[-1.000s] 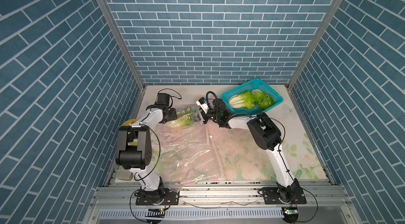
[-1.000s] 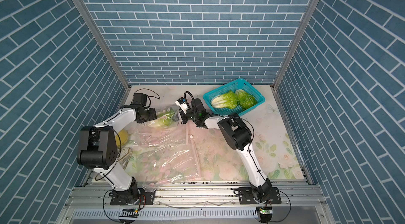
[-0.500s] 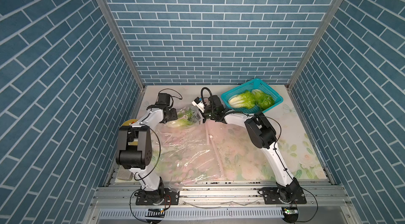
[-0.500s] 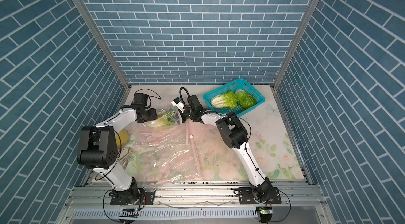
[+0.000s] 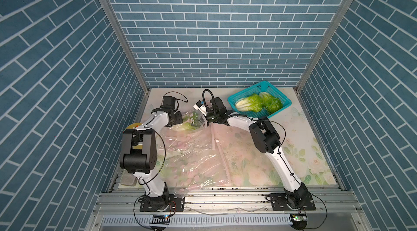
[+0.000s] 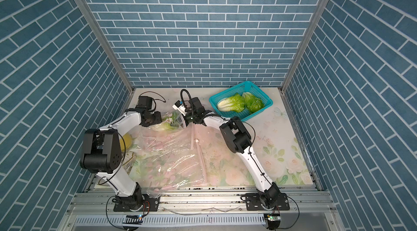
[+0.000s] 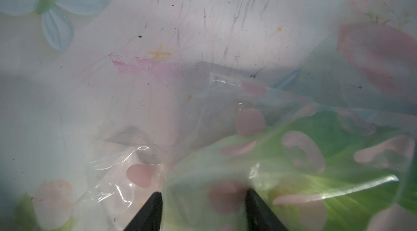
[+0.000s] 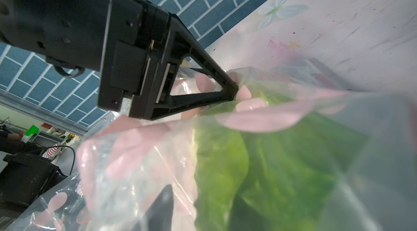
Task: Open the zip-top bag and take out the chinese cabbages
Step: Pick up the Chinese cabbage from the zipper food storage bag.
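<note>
While two cabbages (image 5: pixel 249 104) already lie side by side in the teal basket (image 5: pixel 285 102), the third cabbage (image 5: pixel 186 125) is inside the zip-top bag (image 5: pixel 191 150) — lodged directly between the two claws, with film around it.

L claw (image 7: pixel 203 193): fingers apart around a bunched fold of bag film, green leaf just past the tips. R wrist view shows its fingertips (image 8: pixel 234 90) at the bag film.

R claw (image 8: pixel 203 196): set at the bag from the opp. side, facing L claw. One dark finger (image 8: pixel 165 198) visible behind film, leaf close beside it. R claw is still apart, closing.

Rest of bag lies slack on the floral table (image 5: pixel 293 141), trailing away from both claws toward the arm bases. Basket sits behind R claw, well apart from bag.
</note>
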Controlling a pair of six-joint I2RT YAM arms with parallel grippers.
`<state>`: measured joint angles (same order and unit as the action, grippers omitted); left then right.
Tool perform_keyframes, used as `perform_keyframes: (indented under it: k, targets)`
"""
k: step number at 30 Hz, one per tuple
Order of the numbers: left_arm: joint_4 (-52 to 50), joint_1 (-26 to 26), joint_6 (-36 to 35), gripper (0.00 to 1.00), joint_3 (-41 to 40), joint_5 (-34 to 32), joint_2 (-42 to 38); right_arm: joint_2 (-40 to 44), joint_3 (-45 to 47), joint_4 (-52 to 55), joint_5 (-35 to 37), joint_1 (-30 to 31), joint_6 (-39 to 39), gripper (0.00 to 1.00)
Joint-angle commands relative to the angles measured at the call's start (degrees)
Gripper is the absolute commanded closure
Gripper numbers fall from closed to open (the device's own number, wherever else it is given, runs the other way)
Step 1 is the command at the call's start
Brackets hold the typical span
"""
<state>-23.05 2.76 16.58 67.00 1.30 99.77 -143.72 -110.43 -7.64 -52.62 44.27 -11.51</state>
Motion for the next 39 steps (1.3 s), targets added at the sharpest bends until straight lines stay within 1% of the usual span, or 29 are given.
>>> perform_keyframes:
  k: [1,3,6,7,8,9,11,12,13,15,16,18,21,23,27,31,36,39]
  targets:
    - [-1.0,0.9,0.9,0.4,-2.3,4.1,1.7,-2.2,-2.2,0.4,-0.4,1.7,-2.4,0.55]
    - [-0.4,0.9,1.3,0.4,-2.6,4.8,1.2,-2.6,-2.5,0.1,0.9,1.7,-4.1,0.67]
    - [0.7,0.9,1.4,0.38,-3.3,5.4,-0.6,-2.5,-2.3,-0.4,3.0,1.7,-5.7,0.87]
    - [1.0,0.9,1.4,0.35,-3.7,5.4,-1.8,-2.2,-1.7,-1.0,3.7,1.7,-6.2,0.96]
    - [1.1,0.9,1.5,0.32,-3.9,5.2,-3.2,-1.8,-1.0,-1.5,4.5,1.7,-6.5,1.0]
    - [1.0,0.9,1.4,0.28,-4.1,4.6,-4.7,-1.0,-0.2,-2.0,5.3,1.6,-6.5,1.0]
    - [-0.2,0.8,2.0,0.16,-4.2,1.9,-8.3,0.9,3.0,-5.1,6.3,1.6,-6.8,1.0]
    - [-0.6,0.8,2.4,0.01,-4.7,0.5,-10.7,2.2,5.0,-7.2,6.5,1.4,-7.1,1.0]
    - [-0.9,0.6,3.0,0.0,-5.2,-0.4,-13.3,3.4,6.6,-8.8,7.0,1.3,-7.5,1.0]
    - [-1.2,-0.2,4.2,0.0,-6.4,-0.1,-17.8,5.6,9.4,-10.7,7.9,0.8,-8.2,1.0]
    - [-1.9,-0.9,4.8,0.0,-6.6,1.3,-19.7,6.5,10.9,-12.1,8.4,0.4,-8.9,1.0]
    - [-4.2,-2.6,6.1,0.0,-6.3,6.1,-21.0,8.1,13.3,-15.4,8.4,-0.5,-11.4,1.0]
    - [-6.8,-3.6,8.2,0.0,-6.8,12.8,-21.3,9.0,14.9,-18.9,7.4,-2.0,-15.0,1.0]
    - [-7.1,-3.8,10.1,0.0,-8.1,15.5,-21.3,9.3,15.8,-21.0,7.2,-2.8,-16.9,1.0]
    - [-3.3,-4.6,14.3,0.0,-12.2,20.3,-22.8,10.2,18.6,-27.4,7.2,-4.5,-21.4,1.0]
    - [-0.6,-5.2,16.9,0.0,-14.2,23.1,-22.7,10.9,20.4,-31.9,6.9,-5.9,-25.3,1.0]
    - [5.1,-5.7,21.3,0.0,-16.4,24.1,-21.5,11.2,19.8,-33.0,4.9,-5.9,-26.2,1.0]
    - [12.1,-7.2,26.5,0.0,-18.8,26.4,-22.5,11.7,20.3,-32.7,3.7,-5.9,-25.8,1.0]
